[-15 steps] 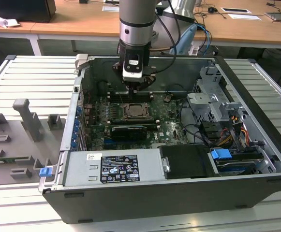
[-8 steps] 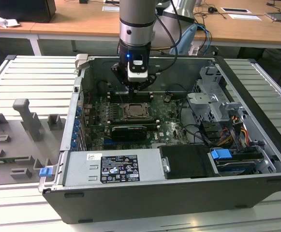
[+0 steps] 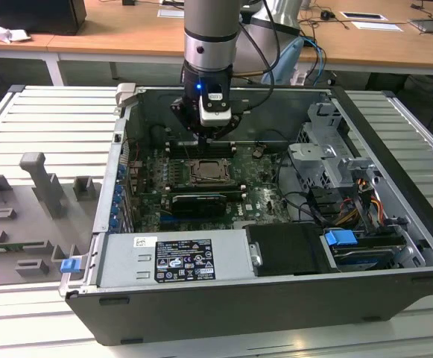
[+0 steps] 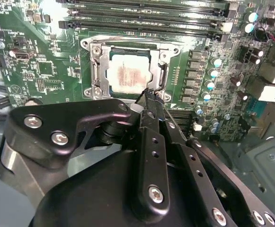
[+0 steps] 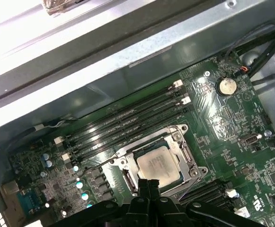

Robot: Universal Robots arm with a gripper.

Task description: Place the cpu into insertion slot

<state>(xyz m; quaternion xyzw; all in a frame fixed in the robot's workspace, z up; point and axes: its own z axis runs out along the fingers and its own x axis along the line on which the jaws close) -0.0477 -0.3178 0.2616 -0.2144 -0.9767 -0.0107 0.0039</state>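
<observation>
desk (image 3: 52,119): ribbed pale metal, flat under the case.
case (image 3: 276,298): dark open box, walls rising round the green board (image 4: 47,71).
insertion slot (image 4: 95,71): square shiny frame, long memory slots (image 4: 146,21) just beside one edge.
cpu (image 4: 128,75): thin square, dull silver face, lying flat inside the slot.
gripper (image 4: 149,94): black metal, jaws closed on nothing, tips at the cpu's edge.
</observation>
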